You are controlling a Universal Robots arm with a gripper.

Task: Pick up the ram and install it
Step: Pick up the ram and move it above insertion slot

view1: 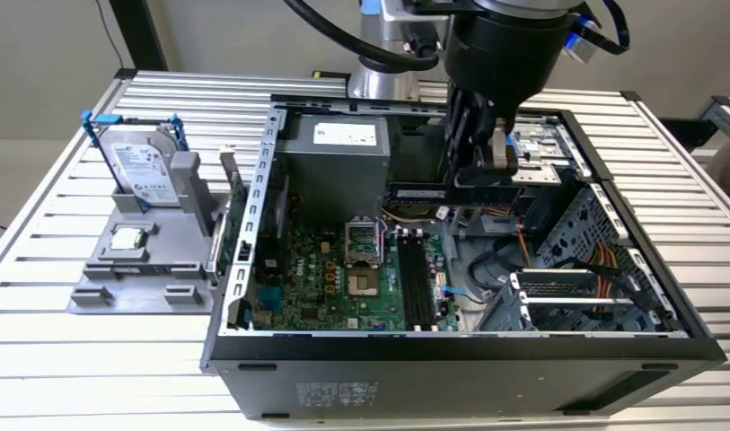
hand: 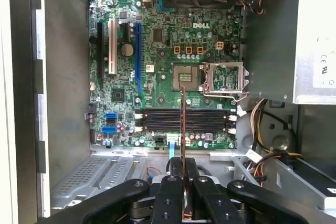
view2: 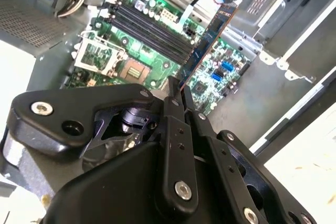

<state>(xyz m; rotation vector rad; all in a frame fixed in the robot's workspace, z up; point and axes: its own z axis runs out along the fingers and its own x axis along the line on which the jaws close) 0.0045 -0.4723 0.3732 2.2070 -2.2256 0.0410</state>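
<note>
Hand (hand: 184, 170) clamps ram (hand: 183, 109) between narrow fingers, stick edge-on above black slots (hand: 157, 120) of motherboard (hand: 168, 72), not seated, inside open computer case (view1: 461, 346) on table (view1: 101, 377).

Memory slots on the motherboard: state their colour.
The memory slots are black, best seen in the first wrist view.
</note>
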